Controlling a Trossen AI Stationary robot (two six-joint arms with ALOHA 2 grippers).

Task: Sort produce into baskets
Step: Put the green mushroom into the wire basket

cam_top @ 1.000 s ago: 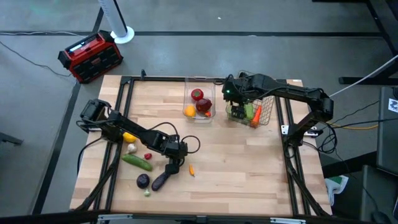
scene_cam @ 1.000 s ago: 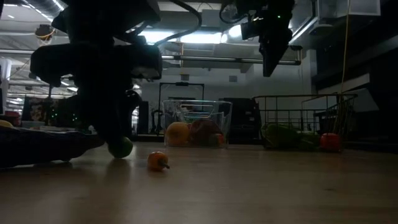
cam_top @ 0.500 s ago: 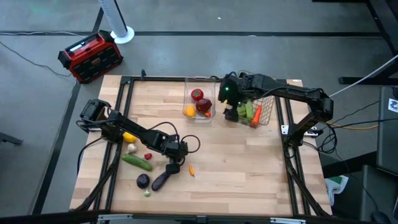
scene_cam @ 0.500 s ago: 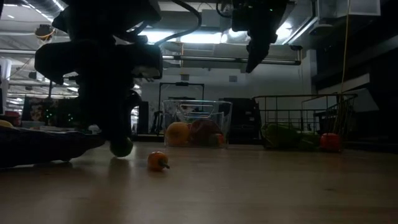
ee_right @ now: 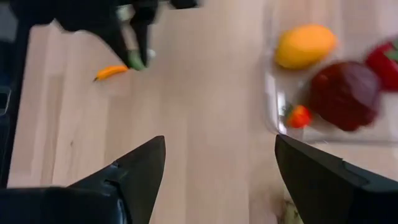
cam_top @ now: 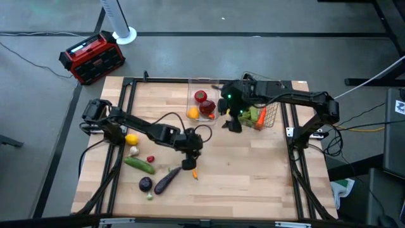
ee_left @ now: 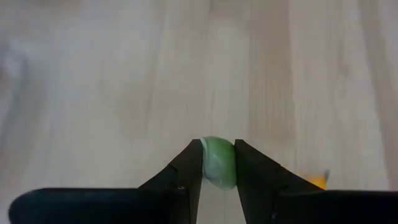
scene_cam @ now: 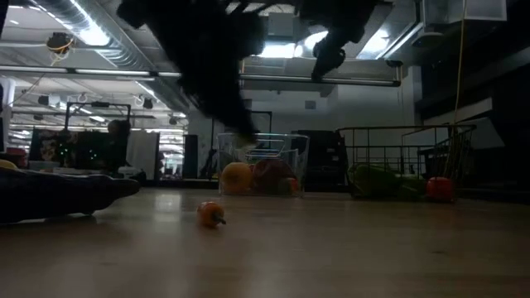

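My left gripper [cam_top: 188,163] is shut on a small round green piece of produce [ee_left: 217,163] above the table's middle. It also shows in the right wrist view [ee_right: 135,61]. My right gripper [cam_top: 233,124] is open and empty. It hangs between the clear plastic bin [cam_top: 215,94] and the wire mesh basket [cam_top: 273,113]. The bin holds a red tomato [cam_top: 200,96], an orange fruit [cam_top: 192,113] and a dark red fruit [ee_right: 346,94]. The basket holds green produce and a carrot [cam_top: 261,116]. A tiny orange chili [cam_top: 194,172] lies on the table below my left gripper. My left gripper pinches the green piece by its two opposite sides [ee_left: 208,164] between its two fingertips [ee_left: 191,163]. The fingers point down from above. The piece is lifted clear of the table.
On the table's left lie a lemon [cam_top: 131,139], garlic [cam_top: 133,151], a red chili [cam_top: 150,159], a cucumber [cam_top: 139,165], a round eggplant [cam_top: 145,184] and a long eggplant [cam_top: 166,180]. A red-black box [cam_top: 92,57] stands on the floor beyond the far left corner.
My left gripper has risen from the table with the green piece and gone a little toward the table's right and far edges; the piece is now lifted clear. My right gripper has left the wire basket and gone toward the table's left and near edges.
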